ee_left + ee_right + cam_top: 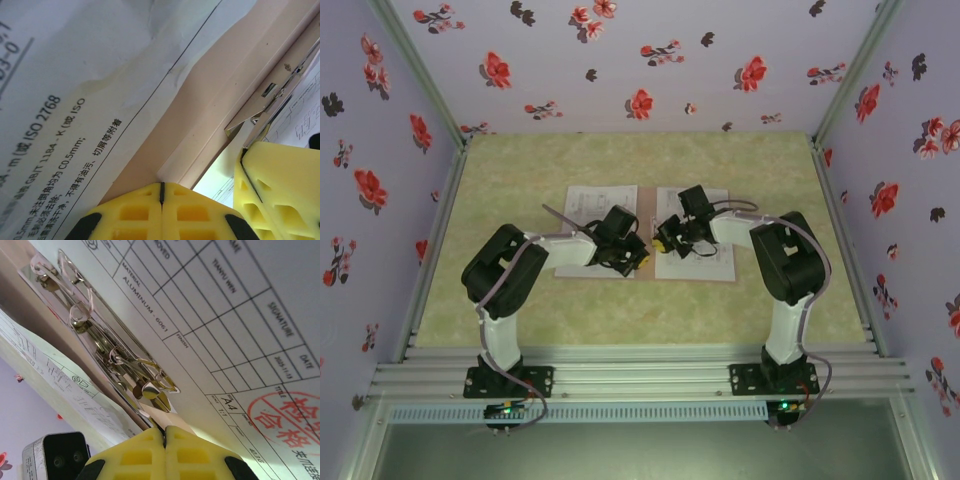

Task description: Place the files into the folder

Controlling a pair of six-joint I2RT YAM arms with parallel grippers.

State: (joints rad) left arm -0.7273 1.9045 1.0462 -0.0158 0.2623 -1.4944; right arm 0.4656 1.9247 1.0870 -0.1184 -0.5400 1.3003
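The pinkish-brown folder (695,279) lies open at the middle of the table, with white printed files on its left half (590,205) and right half (705,262). My left gripper (632,256) sits at the spine. In the left wrist view it (161,189) is shut where the folder's card (200,100) meets its tips, and a printed sheet (75,75) rises close by. My right gripper (665,240) (164,432) is shut on a thin card edge just below the metal clip (115,355), beside a title-block sheet (240,315). The left wrist view shows the right gripper (243,155) under the clip (260,105).
A green mat (620,310) covers the table. Flowered walls (640,60) close in the back and both sides. An aluminium rail (640,375) runs along the near edge by the arm bases. The left arm's camera housing (55,455) shows low in the right wrist view.
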